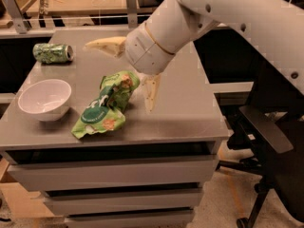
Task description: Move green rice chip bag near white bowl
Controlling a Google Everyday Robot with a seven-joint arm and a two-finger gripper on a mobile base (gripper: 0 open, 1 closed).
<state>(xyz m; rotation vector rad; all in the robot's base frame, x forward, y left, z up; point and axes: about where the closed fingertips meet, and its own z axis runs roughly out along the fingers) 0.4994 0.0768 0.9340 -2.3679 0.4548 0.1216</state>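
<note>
The green rice chip bag point(106, 106) lies crumpled on the grey table point(185, 103), just right of the white bowl point(45, 99), with a small gap between them. My gripper point(128, 72) hangs above the bag's far end with its two cream fingers spread wide; one finger point(105, 46) points left and the other point(150, 92) points down toward the table right of the bag. The gripper holds nothing and the bag rests free on the table.
A green soda can point(52, 53) lies on its side at the table's far left. Drawers sit below the table front. A black office chair point(270, 141) stands to the right. A wooden workbench with tools is behind the table.
</note>
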